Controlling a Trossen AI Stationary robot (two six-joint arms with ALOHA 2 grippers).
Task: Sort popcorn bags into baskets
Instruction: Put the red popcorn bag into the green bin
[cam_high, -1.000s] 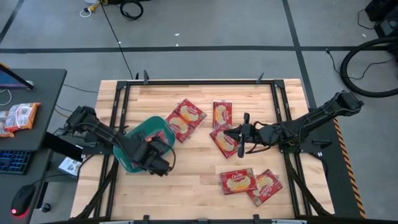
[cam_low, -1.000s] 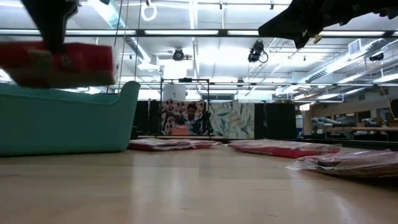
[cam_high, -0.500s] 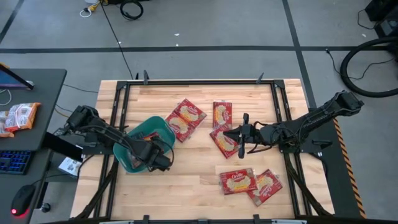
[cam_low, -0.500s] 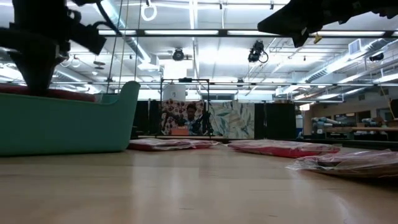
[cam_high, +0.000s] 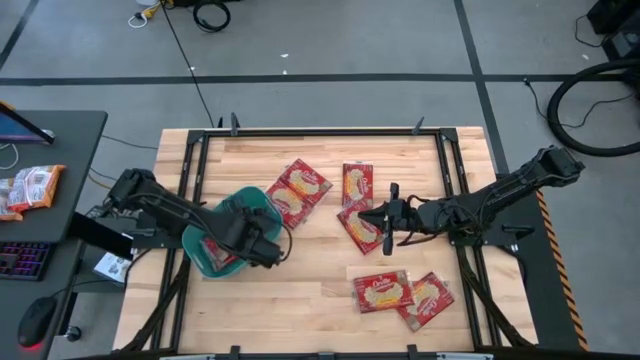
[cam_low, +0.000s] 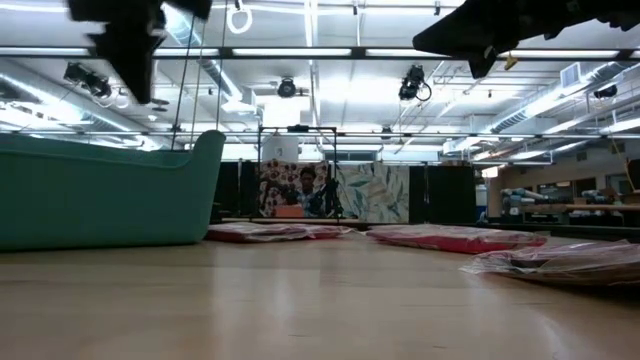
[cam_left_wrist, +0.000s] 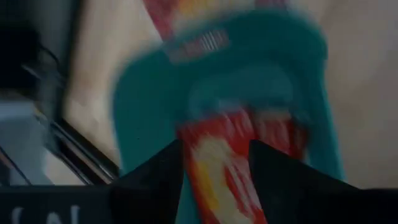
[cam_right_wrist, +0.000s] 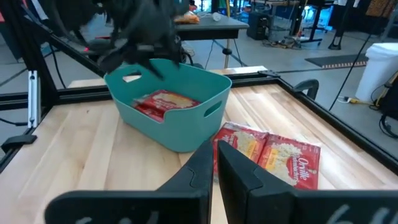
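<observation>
Just above the tub at the table's left, the left gripper hung with jaws spread and empty, two packets lying flat inside. Nearest loose packet lay mid-table, touching below the right gripper, whose jaws were pressed together; that arm was nearer, with the packet's long axis running diagonally far-left to near-right.
</observation>
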